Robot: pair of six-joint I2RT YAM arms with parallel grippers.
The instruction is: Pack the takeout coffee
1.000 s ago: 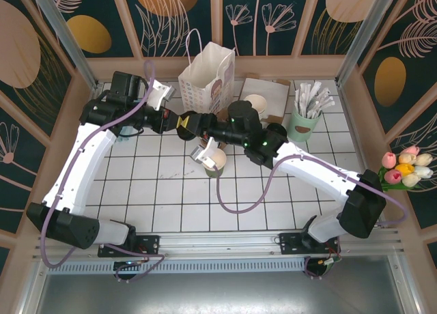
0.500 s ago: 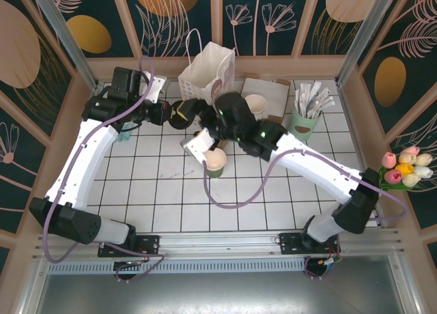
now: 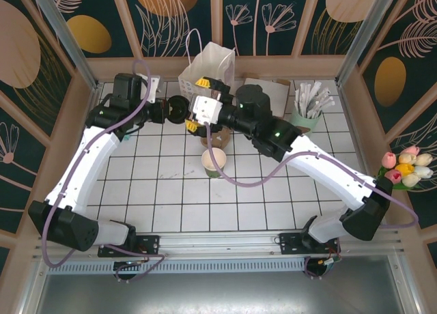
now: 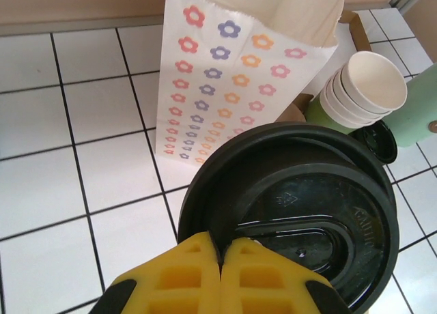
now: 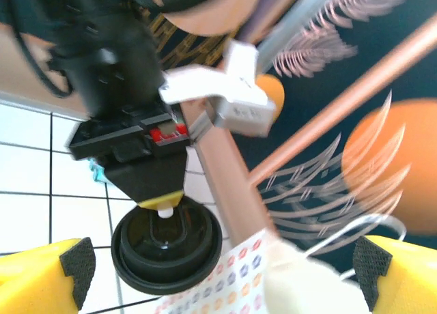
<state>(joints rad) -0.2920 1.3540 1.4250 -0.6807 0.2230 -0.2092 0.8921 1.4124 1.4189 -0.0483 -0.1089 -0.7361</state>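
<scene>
Right end effector (image 3: 196, 104) has moved up and away from the black lid held by the left.

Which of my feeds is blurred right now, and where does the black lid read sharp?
Right wrist: motion-smeared, wall pattern streaked, black lid soft but recognisable. Left wrist: crisp on the lid and the flowered bag. Top external: sharp, evenly lit.
</scene>
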